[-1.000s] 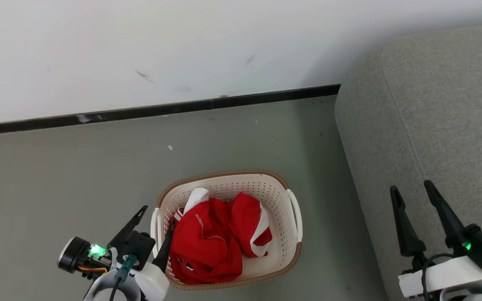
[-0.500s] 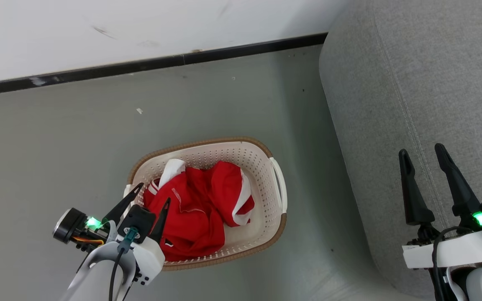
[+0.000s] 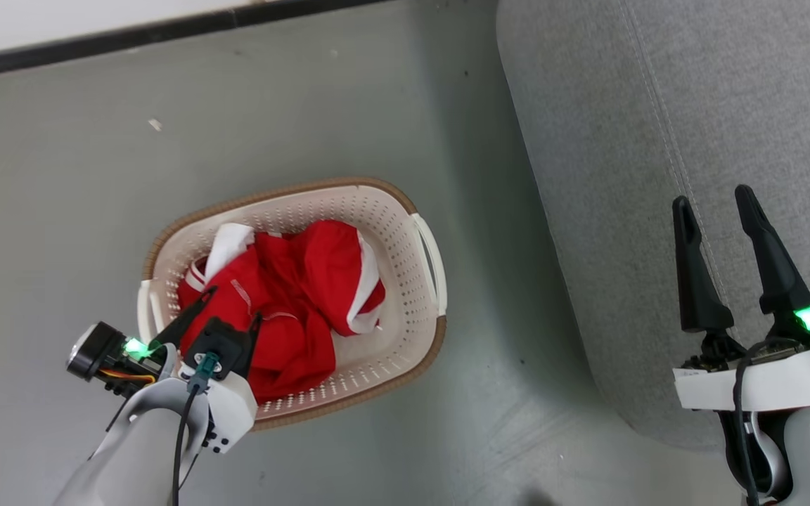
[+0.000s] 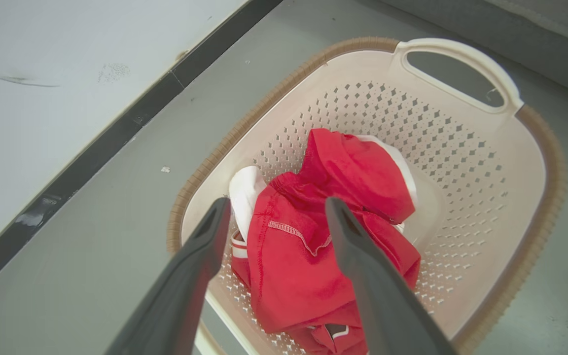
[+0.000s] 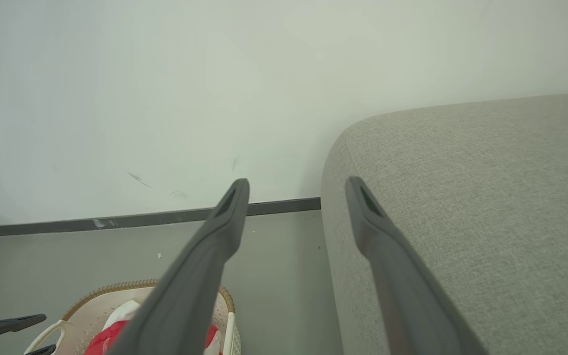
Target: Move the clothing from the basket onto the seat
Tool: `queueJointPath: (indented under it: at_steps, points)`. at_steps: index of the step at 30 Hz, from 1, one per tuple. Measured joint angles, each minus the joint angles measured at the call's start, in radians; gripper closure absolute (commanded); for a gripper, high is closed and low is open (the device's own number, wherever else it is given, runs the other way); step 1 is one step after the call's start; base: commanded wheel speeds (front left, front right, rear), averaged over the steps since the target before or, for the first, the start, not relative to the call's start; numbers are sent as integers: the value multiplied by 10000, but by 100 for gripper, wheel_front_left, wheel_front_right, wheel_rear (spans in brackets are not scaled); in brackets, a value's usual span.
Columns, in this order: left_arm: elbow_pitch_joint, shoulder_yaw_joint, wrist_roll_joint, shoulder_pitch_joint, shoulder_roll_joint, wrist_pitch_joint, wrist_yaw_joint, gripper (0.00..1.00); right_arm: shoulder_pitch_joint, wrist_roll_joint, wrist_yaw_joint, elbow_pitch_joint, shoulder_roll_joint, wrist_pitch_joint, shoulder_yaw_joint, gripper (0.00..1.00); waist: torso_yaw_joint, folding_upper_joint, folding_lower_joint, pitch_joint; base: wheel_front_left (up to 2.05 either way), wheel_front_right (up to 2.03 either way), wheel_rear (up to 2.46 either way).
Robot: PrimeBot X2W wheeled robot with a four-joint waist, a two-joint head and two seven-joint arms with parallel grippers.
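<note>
Left gripper [image 3: 235, 303]: fingers spread wide, empty, angled down over clothing [image 3: 306, 267].
Right gripper [image 3: 711, 198]: fingers spread wide, empty, above seat [image 3: 658, 105].
Clothing: crumpled red fabric, white trim, inside basket [image 3: 405, 281].
Basket: perforated cream plastic, brown woven rim, on floor [image 3: 60, 176].
Seat: grey woven upholstery, rounded corner, stitched seam.

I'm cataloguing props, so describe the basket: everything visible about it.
The basket is a cream-white, oval, plastic-looking tub with diamond-perforated walls, a brown woven-look rim and a white loop handle at each end. It stands upright on the grey floor, apart from the seat, and holds crumpled red-and-white clothing. The open left gripper hangs over its left end.
</note>
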Motion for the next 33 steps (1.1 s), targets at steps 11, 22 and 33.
queueJointPath:
  at_steps: [11,22,33]
  points:
    - [568,29,217,-674,362,86,75,0,-842,464,0,21,0,0,347,0,-640,0,0,1008,0,0,0]
    - [1241,-35,746,-1271,742,493,493,0,-1428,800,0,134,0,0,640,0,-1210,0,0,1775,0,0,0]
    - [1789,167,876,-1531,984,1064,1235,0,-1928,1081,0,278,0,0,899,0,-1666,0,0,2315,0,0,0]
